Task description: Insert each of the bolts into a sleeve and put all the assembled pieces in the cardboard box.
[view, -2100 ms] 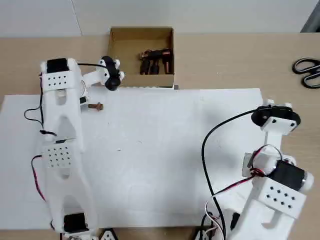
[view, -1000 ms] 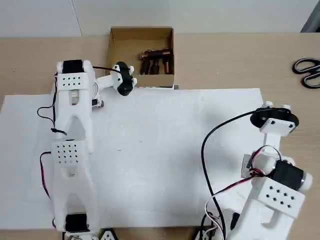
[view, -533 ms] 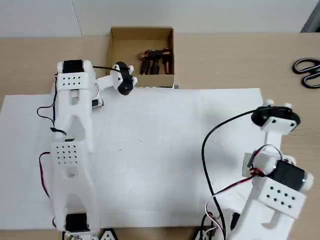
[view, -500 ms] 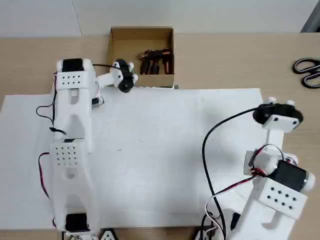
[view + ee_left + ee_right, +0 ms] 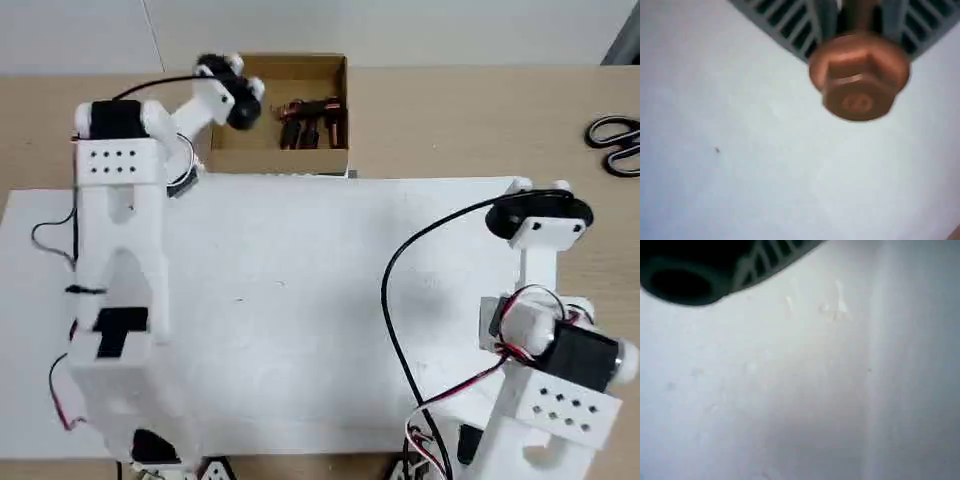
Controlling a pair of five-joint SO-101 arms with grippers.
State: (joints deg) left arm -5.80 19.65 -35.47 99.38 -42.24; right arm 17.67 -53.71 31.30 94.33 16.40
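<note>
Bolt (image 5: 858, 82) of copper colour, pinched by its shank between the ribbed grey jaws of the left end effector (image 5: 857, 15), with the hexagonal head hanging free below them. The jaws hide whether a sleeve sits on the shank. In the high view the left arm stretches past the far left corner of the white sheet (image 5: 300, 320), and its end effector sits over the far left part of the sheet, short of the cardboard box (image 5: 285, 160). The assembled pieces (image 5: 312, 122) lie bunched together in the right part of the box. The right end effector (image 5: 538, 212) hangs above the right edge of the sheet, well apart from the box; whether it is wide or narrow cannot be told. Scissors (image 5: 612, 132) lie on the counter (image 5: 450, 120) at the far right. The step in hand is judged to be lifting of the held piece off the sheet. Because the end effector stands over the sheet and not over the box, an early release could land the piece on the sheet. The grip takes the shank alone, so a slight loosening could let the heavy head slide down and out.
</note>
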